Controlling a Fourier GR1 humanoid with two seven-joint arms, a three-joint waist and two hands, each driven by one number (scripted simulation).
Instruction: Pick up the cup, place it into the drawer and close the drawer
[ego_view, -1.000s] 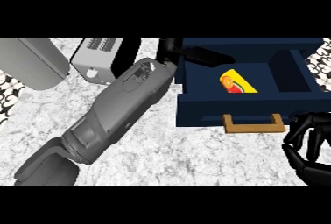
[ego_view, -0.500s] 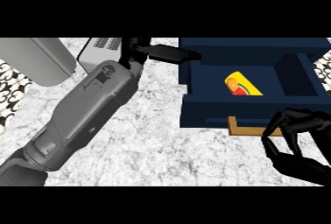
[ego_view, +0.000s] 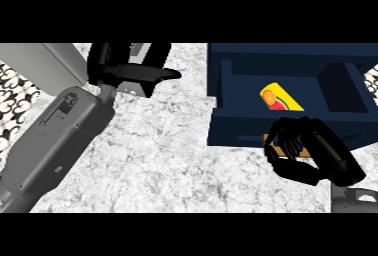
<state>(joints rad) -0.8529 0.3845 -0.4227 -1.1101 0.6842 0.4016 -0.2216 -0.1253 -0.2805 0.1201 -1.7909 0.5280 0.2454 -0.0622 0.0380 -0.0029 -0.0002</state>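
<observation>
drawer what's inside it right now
A yellow cup lies inside the open navy drawer. The right robot hand curls over its front handle, hiding most of it.

Drawer handle (ego_view: 270, 145): mostly covered by the right hand (ego_view: 314, 157) curled over it; only a tan sliver shows.
Cup (ego_view: 280, 98): only a yellow wedge shows; its shape is unclear.
Drawer (ego_view: 244, 125): cut off at the far right corner of the counter (ego_view: 184, 165).
Left hand (ego_view: 122, 72): fingertips cut off; it partly hides a pale box (ego_view: 134, 89).

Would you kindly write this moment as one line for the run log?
cup inside drawer | drawer open | right hand curled on handle | left hand open, upper left
</observation>
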